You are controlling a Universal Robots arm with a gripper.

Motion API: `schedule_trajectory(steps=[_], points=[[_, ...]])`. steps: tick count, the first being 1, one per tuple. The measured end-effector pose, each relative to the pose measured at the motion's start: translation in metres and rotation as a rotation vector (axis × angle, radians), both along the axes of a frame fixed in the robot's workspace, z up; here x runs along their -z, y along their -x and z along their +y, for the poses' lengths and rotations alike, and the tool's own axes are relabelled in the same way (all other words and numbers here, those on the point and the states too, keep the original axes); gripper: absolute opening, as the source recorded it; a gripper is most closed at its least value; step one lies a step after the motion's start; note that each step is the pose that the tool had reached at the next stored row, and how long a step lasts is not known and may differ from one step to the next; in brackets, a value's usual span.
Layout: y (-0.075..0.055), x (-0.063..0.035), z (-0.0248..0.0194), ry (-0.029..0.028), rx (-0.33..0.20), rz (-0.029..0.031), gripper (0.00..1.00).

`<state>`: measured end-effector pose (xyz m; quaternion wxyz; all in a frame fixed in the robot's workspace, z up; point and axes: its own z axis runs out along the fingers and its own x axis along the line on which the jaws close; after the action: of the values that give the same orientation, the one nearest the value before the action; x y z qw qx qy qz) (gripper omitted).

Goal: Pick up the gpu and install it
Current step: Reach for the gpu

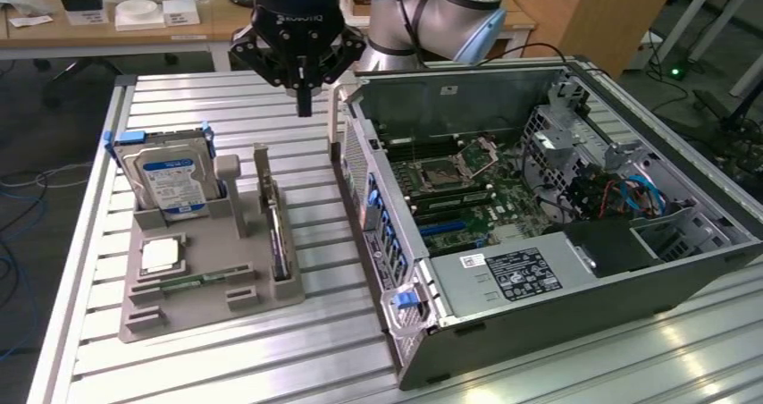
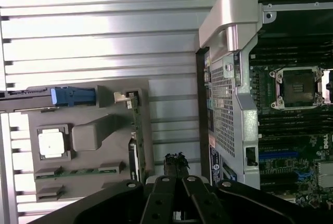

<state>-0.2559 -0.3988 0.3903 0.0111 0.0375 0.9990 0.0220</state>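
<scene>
**Operator:** Report claw status.

**Technician:** The claw (image 1: 304, 107) hangs above the desk (image 1: 298, 359), over the bare strip between the grey holder (image 1: 203, 310) and the open computer case (image 1: 573, 332). Its fingers are drawn together at the tips and grip nothing.

**Operator:** Locate the gpu.

**Technician:** The gpu (image 1: 278, 239) stands on edge in a slot along the holder's side, on the exterior view's right, next to the case. It sits nearer the camera than the claw and is well apart from it.

**Operator:** List the other parts in the holder.

**Technician:** A hard drive (image 1: 167, 176) with a blue-white label stands upright at the far end. A processor chip (image 1: 161, 254) lies flat on the exterior view's left. A memory stick (image 1: 197, 281) stands on edge just near of the chip.

**Operator:** State the case condition.

**Technician:** The case rests on the desk with its open side up. The motherboard (image 1: 477, 198) is exposed, with the processor socket (image 1: 471, 158) toward its far end.
</scene>
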Motion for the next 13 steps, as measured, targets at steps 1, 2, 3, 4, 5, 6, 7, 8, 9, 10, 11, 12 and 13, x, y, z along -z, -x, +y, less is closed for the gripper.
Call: schedule_trajectory(steps=[1,2,3,4,5,6,7,8,9,10,11,12,13], points=[[0.001,0.0001,0.0000,0.0000,0.000,0.0000,0.11],[0.002,0.0001,0.0000,0.0000,0.000,0.0001,0.11],[0.004,0.0001,0.0000,0.0000,0.000,0.0001,0.11],[0.005,0.0002,0.0000,0.0000,0.000,0.0001,0.11],[0.006,0.0002,0.0000,0.0000,0.000,0.0001,0.11],[0.008,0.0002,0.0000,0.0000,0.000,0.0002,0.11],[0.009,0.0003,0.0000,0.0000,0.000,0.0002,0.11],[0.011,0.0003,0.0000,0.0000,0.000,0.0002,0.11],[0.012,0.0003,0.0000,0.0000,0.000,0.0003,0.11],[0.013,0.0003,0.0000,0.0000,0.000,0.0004,0.11],[0.014,0.0004,0.0000,0.0000,0.000,0.0005,0.11],[0.015,0.0004,0.0000,0.0000,0.000,0.0005,0.11],[0.017,0.0005,0.0000,0.0000,0.000,0.0006,0.11]])
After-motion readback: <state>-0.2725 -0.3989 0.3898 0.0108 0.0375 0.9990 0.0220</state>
